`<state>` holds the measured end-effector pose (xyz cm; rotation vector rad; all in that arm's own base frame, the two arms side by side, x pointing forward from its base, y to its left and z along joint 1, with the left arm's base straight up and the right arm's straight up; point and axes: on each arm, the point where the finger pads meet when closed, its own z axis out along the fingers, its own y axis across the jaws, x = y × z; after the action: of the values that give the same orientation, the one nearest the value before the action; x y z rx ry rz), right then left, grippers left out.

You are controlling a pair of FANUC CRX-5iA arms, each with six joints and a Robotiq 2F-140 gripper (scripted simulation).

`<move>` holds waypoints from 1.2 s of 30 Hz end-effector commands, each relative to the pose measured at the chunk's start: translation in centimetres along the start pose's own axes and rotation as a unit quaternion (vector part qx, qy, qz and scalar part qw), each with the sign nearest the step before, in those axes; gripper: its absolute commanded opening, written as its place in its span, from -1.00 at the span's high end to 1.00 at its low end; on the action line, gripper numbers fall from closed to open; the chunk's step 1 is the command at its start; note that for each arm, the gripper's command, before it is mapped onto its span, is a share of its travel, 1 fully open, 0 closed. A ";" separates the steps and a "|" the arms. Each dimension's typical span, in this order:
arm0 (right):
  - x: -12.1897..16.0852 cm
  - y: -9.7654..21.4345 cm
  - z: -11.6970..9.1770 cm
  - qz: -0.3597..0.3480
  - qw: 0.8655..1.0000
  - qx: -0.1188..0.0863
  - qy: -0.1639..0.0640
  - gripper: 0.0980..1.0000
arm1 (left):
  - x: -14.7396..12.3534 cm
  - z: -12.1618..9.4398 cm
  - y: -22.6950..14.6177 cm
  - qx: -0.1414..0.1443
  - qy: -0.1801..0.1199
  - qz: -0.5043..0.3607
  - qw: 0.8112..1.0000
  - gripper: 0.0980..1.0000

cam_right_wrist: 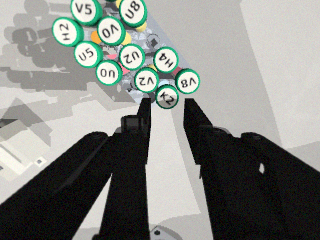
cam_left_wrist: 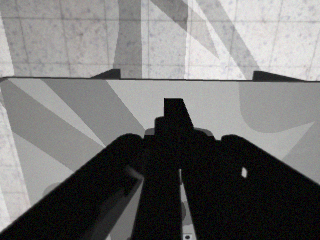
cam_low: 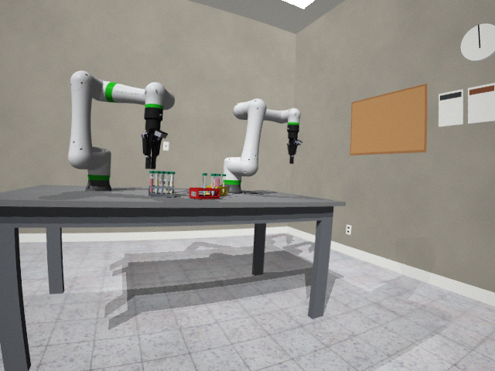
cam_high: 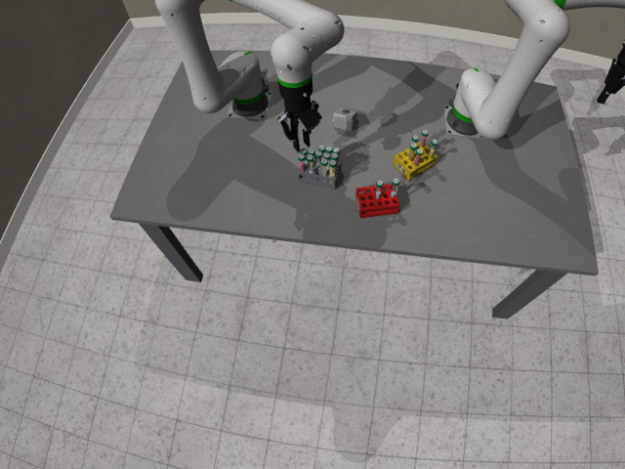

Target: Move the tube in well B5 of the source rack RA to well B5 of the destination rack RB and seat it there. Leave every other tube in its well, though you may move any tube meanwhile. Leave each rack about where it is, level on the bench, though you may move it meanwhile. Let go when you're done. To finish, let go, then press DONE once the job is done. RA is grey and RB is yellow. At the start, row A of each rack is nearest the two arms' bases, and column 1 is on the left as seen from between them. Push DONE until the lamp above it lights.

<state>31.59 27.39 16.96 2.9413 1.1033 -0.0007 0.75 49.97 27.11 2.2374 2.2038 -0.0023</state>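
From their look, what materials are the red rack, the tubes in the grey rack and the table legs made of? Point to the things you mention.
The red rack (cam_high: 377,207) (cam_low: 204,195): probably moulded plastic, evenly coloured.
The tubes (cam_low: 161,183): clear glass or plastic, since coloured contents show through; which one, I cannot tell.
The table legs (cam_high: 170,250) (cam_low: 322,267): perhaps painted metal, smooth, plain dark grey.

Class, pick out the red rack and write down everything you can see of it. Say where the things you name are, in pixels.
The red rack (cam_high: 378,205) (cam_low: 204,196) is a low, open-sided block, apparently plastic, its top holed in rows of round wells. It sits level on the table (cam_high: 454,212) (cam_low: 255,201), nearer the front edge than the yellow rack (cam_high: 408,171). Two tubes with green-rimmed caps stand upright in it, both in the row farthest from that edge; most wells have no tube. Neither gripper touches it.
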 end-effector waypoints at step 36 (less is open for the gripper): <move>0.1 0.0 1.0 0.000 1.000 0.000 0.001 0.59 | 0.0 -0.1 0.0 0.000 0.001 0.000 1.000 1.00</move>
<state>31.59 27.41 15.95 2.9413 1.1033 -0.0006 0.75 49.97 27.11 2.2374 2.2038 -0.0023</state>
